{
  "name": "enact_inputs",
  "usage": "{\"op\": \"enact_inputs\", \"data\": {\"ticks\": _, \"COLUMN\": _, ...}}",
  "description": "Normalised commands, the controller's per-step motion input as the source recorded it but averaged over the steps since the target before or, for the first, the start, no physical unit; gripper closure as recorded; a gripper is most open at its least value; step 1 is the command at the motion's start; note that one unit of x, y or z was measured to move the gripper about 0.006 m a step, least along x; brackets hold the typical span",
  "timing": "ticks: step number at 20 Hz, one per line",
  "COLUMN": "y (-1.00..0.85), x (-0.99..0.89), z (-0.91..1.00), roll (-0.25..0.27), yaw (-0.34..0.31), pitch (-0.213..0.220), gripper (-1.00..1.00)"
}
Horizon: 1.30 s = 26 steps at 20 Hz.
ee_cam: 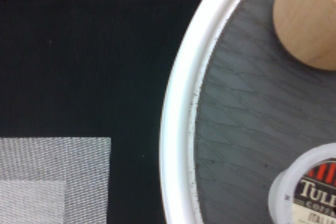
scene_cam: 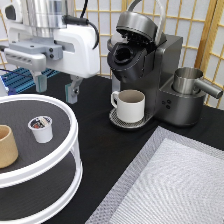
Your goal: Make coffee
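The coffee pod (scene_cam: 41,128), small and white with a dark printed foil top, stands upright on the top tier of a round white stand (scene_cam: 71,131). My gripper (scene_cam: 56,88) hangs open above the stand's far edge, a little beyond the pod and apart from it. The wrist view shows the pod's lid (ee_cam: 309,189) and the stand's white rim (ee_cam: 180,125). The dark coffee machine (scene_cam: 145,65) stands with its lid raised and the brew chamber open. A white handled mug (scene_cam: 130,105) sits on its drip tray.
A tan handleless cup (scene_cam: 7,146) stands on the stand's top tier at the exterior view's left, also in the wrist view (ee_cam: 309,31). A steel pitcher (scene_cam: 187,80) sits right of the machine. A grey woven mat (scene_cam: 170,190) covers the lower right.
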Motion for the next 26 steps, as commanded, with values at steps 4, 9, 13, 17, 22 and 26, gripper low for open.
{"op": "enact_inputs", "data": {"ticks": 4, "y": -0.24, "x": -0.50, "z": -0.38, "roll": 0.045, "yaw": 0.124, "pitch": -0.162, "gripper": -1.00}}
{"op": "enact_inputs", "data": {"ticks": 9, "y": -0.24, "x": -0.59, "z": -0.25, "roll": 0.082, "yaw": 0.068, "pitch": -0.047, "gripper": -1.00}}
{"op": "enact_inputs", "data": {"ticks": 13, "y": -0.34, "x": -0.27, "z": -0.06, "roll": 0.148, "yaw": -0.012, "pitch": -0.011, "gripper": -1.00}}
{"op": "enact_inputs", "data": {"ticks": 17, "y": -0.34, "x": -0.06, "z": -0.17, "roll": 0.147, "yaw": -0.068, "pitch": 0.000, "gripper": -1.00}}
{"op": "enact_inputs", "data": {"ticks": 22, "y": -0.35, "x": -0.12, "z": -0.32, "roll": 0.152, "yaw": -0.090, "pitch": 0.000, "gripper": -1.00}}
{"op": "enact_inputs", "data": {"ticks": 26, "y": -0.06, "x": 0.08, "z": -0.11, "roll": 0.085, "yaw": -0.067, "pitch": 0.024, "gripper": -1.00}}
